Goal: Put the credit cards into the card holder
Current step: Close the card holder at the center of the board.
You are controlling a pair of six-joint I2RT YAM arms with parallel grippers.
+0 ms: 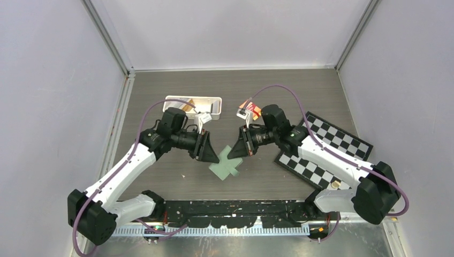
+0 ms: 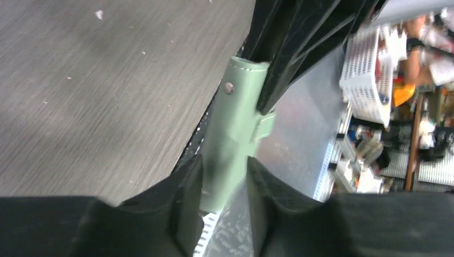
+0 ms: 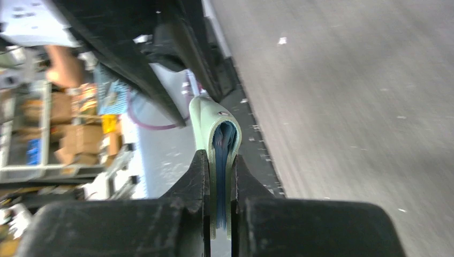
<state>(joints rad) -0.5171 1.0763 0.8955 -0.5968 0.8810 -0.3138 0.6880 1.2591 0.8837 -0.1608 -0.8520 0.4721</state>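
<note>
The sage-green card holder hangs between my two grippers well above the table. My right gripper is shut on its folded end; in the right wrist view the jaws pinch the green shell with the blue-grey pockets edge-on between them. My left gripper has narrow-set jaws on either side of the other flap, which shows a snap stud and a small tab; it is opening. A gold-tan credit card lies in the white tray. No card is in either gripper.
The white tray stands at the back centre-left. An orange-and-red packet lies behind the right wrist. A black-and-white checkerboard lies under the right arm. Walls close in the table at the left, back and right.
</note>
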